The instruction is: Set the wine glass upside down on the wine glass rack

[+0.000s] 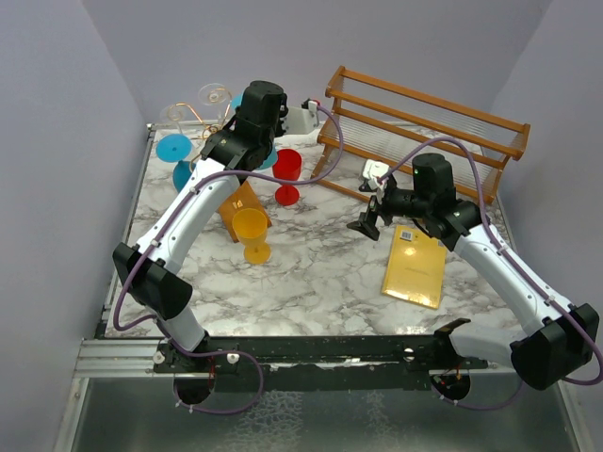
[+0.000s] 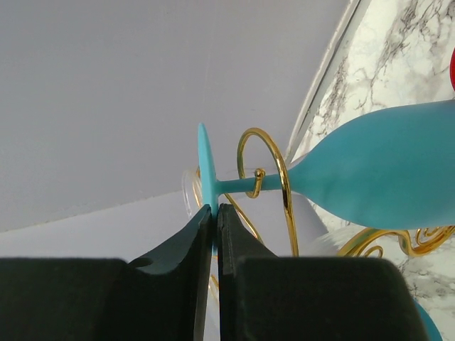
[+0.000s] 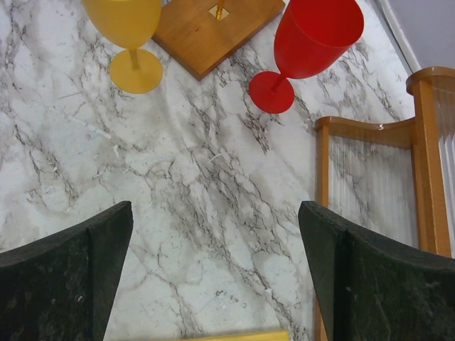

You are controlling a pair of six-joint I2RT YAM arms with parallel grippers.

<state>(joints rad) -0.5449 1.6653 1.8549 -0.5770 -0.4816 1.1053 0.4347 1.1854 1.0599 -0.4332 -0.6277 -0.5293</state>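
My left gripper [image 2: 215, 207] is shut on the rim of the foot of a blue wine glass [image 2: 384, 177]. The glass's stem lies inside a curled gold arm of the wine glass rack [image 2: 274, 160]. In the top view the left wrist covers most of this glass [image 1: 269, 159], above the rack's wooden base [image 1: 243, 209]. A second blue glass [image 1: 176, 151] and two clear glasses [image 1: 215, 94] hang on the rack. My right gripper [image 1: 369, 215] is open and empty over the marble, as the right wrist view [image 3: 213, 241] also shows.
A red glass [image 1: 287, 168] and a yellow glass [image 1: 252, 228] stand upright by the rack's base. A large brown slatted rack [image 1: 424, 122] stands at the back right. A yellow packet [image 1: 415, 266] lies under the right arm.
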